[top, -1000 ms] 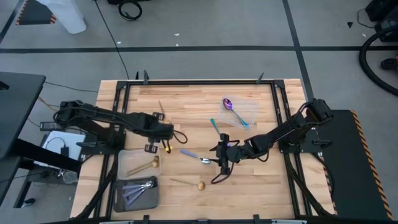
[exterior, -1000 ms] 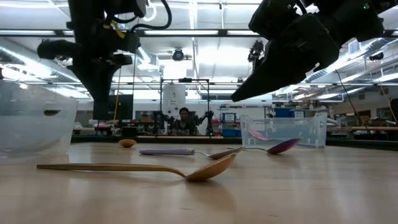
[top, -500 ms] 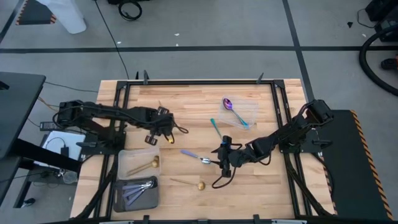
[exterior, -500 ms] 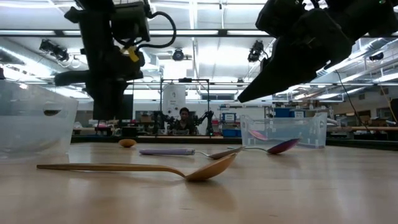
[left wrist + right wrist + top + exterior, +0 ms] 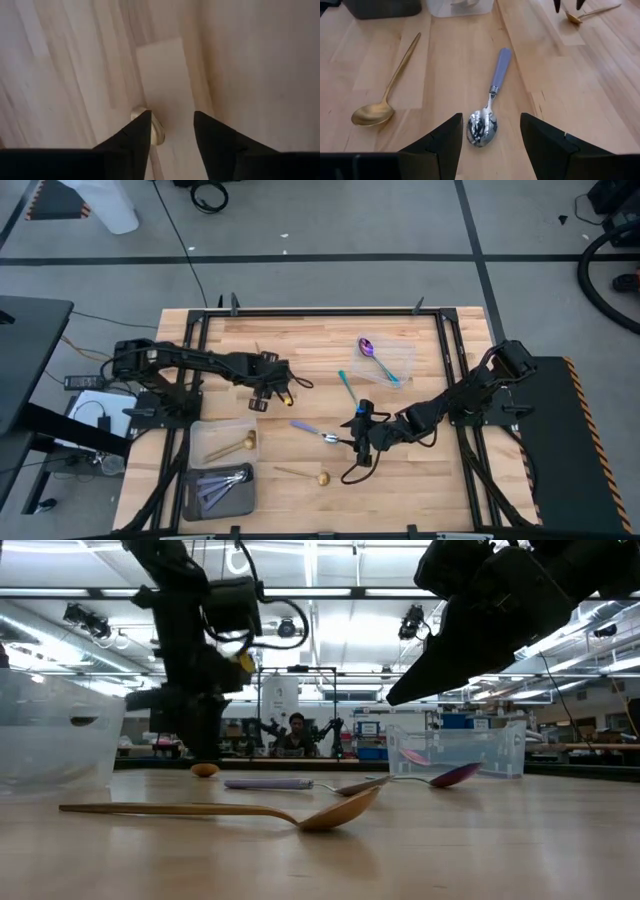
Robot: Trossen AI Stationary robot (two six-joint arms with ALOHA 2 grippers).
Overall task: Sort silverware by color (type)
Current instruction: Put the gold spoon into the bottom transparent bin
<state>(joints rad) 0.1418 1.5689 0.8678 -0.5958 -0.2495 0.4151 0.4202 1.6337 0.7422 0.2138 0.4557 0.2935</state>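
Observation:
My left gripper (image 5: 172, 116) points down, open, just above the table at the middle left. The bowl of a gold spoon (image 5: 156, 131) lies right beside one finger; whether they touch does not show. The right wrist view shows this spoon (image 5: 590, 12) flat on the wood under those fingertips. My right gripper (image 5: 491, 116) hovers open over the bowl end of a silver spoon with a lavender handle (image 5: 497, 70), which lies flat at the table's middle (image 5: 318, 432). Another gold spoon (image 5: 385, 85) lies flat near the front edge.
A clear container (image 5: 225, 442) with two gold spoons and a dark tray (image 5: 220, 488) with lavender-handled pieces stand at the near left. A clear container (image 5: 385, 358) holding a purple spoon stands at the far right. A teal-handled spoon (image 5: 346, 385) lies beside it.
My left gripper has come down toward the table and moved a little toward the right and far edges, ending over the gold spoon's bowl. The spoons lie where they were.

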